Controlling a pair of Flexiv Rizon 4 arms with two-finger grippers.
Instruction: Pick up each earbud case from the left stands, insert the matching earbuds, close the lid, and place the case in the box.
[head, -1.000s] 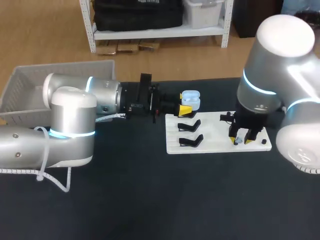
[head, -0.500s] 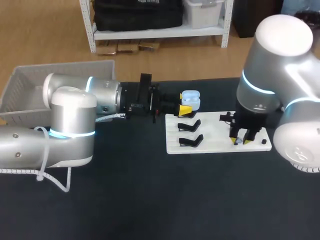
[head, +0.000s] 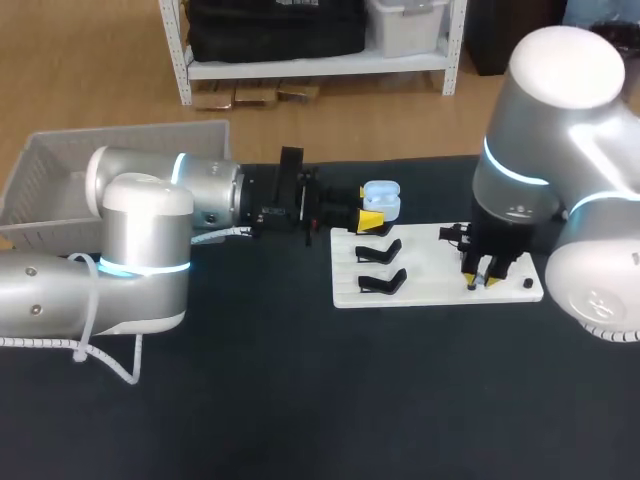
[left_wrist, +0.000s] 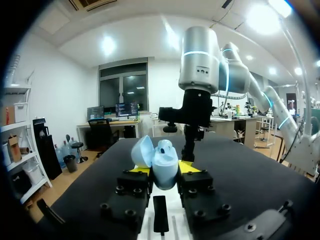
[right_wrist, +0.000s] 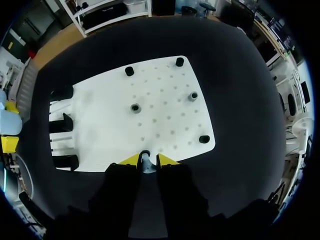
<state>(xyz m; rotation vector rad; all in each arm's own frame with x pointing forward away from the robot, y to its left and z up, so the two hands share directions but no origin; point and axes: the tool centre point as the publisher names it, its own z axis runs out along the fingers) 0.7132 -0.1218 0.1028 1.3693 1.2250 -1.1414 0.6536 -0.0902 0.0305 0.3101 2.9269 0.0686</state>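
The right jaws are pinching a small grey earbud (right_wrist: 145, 161) at the white board's (right_wrist: 165, 120) near edge on the worktop (head: 300, 400). Beyond the black stands (head: 380, 282), the left jaws are gripping the pale blue earbud case (left_wrist: 161, 162) from both sides, its lid standing open.

1 open pale-blue earbud case (head: 381, 198), 1 small grey earbud (right_wrist: 135, 107), 3 black stands (right_wrist: 61, 123), 1 white board (head: 430, 270), 1 basket (head: 60, 160), 2 robot arms (head: 150, 230).

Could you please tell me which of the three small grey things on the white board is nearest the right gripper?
The earbud at the white board's edge, directly at the right gripper; the other two, empty pegs, stand farther ahead, mid-board.
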